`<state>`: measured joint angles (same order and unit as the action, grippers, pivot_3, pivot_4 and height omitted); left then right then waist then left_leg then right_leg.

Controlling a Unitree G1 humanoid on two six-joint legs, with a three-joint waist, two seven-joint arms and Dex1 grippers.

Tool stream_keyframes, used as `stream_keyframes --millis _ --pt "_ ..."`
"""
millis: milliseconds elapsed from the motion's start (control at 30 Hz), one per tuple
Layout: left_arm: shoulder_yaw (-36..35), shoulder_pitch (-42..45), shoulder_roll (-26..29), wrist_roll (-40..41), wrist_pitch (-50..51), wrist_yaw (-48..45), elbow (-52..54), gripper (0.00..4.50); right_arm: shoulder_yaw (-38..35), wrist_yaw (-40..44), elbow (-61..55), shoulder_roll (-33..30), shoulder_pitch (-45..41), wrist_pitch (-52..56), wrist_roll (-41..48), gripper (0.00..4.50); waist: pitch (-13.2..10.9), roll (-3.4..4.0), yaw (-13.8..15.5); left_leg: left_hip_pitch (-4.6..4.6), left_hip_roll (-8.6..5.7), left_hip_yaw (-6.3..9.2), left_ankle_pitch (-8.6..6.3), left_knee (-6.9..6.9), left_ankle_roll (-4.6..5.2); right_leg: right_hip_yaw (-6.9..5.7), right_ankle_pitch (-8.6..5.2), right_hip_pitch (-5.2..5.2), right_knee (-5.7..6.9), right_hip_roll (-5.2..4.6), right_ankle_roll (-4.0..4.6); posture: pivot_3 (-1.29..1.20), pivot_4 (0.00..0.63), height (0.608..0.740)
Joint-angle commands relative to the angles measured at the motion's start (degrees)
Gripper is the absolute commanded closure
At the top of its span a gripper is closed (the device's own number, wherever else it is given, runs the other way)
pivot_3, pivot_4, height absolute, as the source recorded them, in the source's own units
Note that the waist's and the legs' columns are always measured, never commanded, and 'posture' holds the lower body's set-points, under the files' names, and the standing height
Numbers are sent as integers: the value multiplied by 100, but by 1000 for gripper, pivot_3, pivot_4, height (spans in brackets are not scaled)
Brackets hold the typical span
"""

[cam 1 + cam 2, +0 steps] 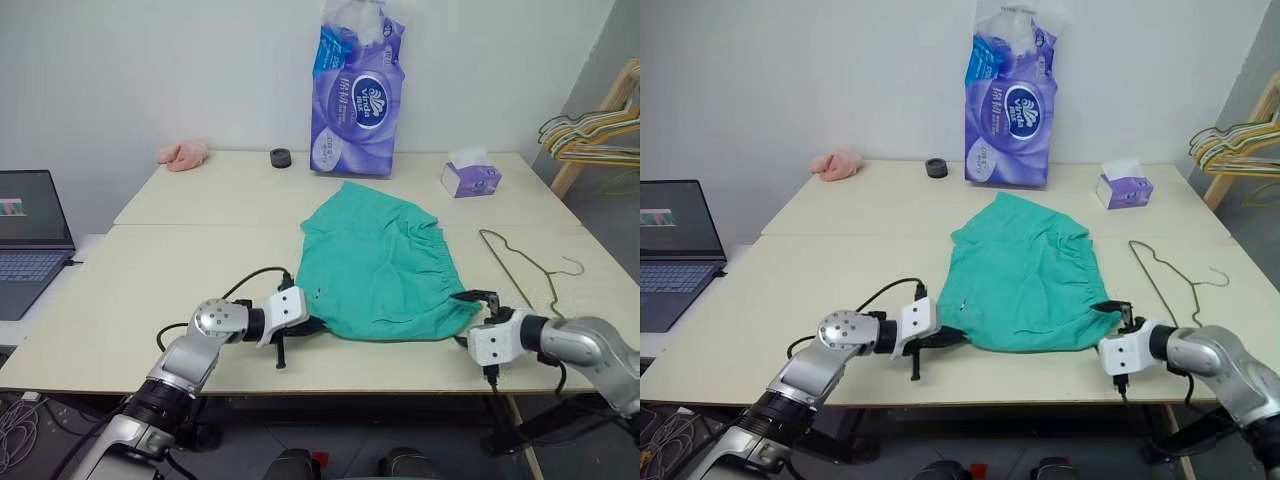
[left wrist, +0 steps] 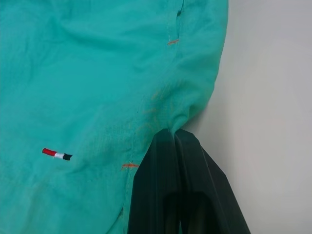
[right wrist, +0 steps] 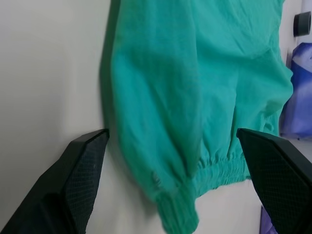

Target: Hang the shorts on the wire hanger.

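While the left gripper [image 2: 171, 134] is pinching one hem corner of the shorts [image 1: 380, 265] lying mid-table, the right gripper [image 3: 170, 146] is hovering wide open at the waistband — a one-sided lift risks dragging them across the table.

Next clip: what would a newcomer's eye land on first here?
The teal-green cloth shorts spread flat mid-table, with the left gripper shut on their near left edge and the right gripper open around the near right waistband corner. Next, the tall purple tissue pack standing at the table's far edge, and the thin olive-brass wire hanger lying flat on the table, right of the shorts.
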<state>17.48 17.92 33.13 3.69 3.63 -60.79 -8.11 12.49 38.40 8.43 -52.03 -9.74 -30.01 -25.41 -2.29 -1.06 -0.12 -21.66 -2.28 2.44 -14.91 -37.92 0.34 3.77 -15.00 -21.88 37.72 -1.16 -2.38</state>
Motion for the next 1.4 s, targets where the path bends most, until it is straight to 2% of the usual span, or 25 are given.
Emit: stream_keyframes --millis 33,167,467,500,633,833,1067,1333,1400 --pt "-170 53 73 99 10 -55 217 4475 218 -59 397 122 -290 -8 -295 0 3 -5 -1 3 0 1 0 0 0 0 0 4 0 0 1 -6 1 740" --pt "-190 5 172 137 54 -120 268 4500 319 -39 797 184 -660 22 -360 940 3 -6 3 24 -1 5 0 1 0 0 -3 27 -2 -2 7 -3 2 740" --pt "-119 -171 374 292 383 -525 594 4500 427 121 981 191 -1063 -131 -236 4245 0 -1 -9 24 -1 6 -1 2 -1 2 -6 24 1 -9 12 -10 7 740" --pt "-113 -231 438 372 517 -651 729 4500 419 211 880 188 -1042 -118 -150 4455 -1 -1 -16 23 0 6 -1 2 -1 1 -8 24 1 -9 15 -12 8 740" --pt "-39 -505 892 725 1166 -1274 1374 4500 350 744 175 88 -726 74 299 4455 -4 3 -43 23 3 8 -2 3 -1 2 -15 20 9 -9 20 -18 12 740" --pt "92 -840 1419 1027 1750 -1794 2091 4500 200 1530 -727 -405 30 587 905 4455 -13 13 -20 23 2 14 -5 2 0 -4 -28 23 11 -10 23 -31 18 740" --pt "164 -893 1480 1153 2004 -1877 2308 4500 13 1930 -1326 -850 562 993 1229 4455 -21 14 -28 26 3 13 -6 1 -1 -4 -62 25 12 -10 23 -50 23 740" --pt "318 -956 1543 1156 2113 -1915 2488 4500 36 2115 -1605 -845 645 1252 1343 4455 -34 17 -38 26 4 13 -7 1 -2 -5 -64 25 12 -10 24 -59 26 740" --pt "241 -932 1454 1368 2384 -1846 2534 4500 12 2090 -1614 -822 606 1345 1326 4013 -35 17 -39 27 4 12 -8 1 -3 -4 -65 25 12 -10 24 -59 27 740"
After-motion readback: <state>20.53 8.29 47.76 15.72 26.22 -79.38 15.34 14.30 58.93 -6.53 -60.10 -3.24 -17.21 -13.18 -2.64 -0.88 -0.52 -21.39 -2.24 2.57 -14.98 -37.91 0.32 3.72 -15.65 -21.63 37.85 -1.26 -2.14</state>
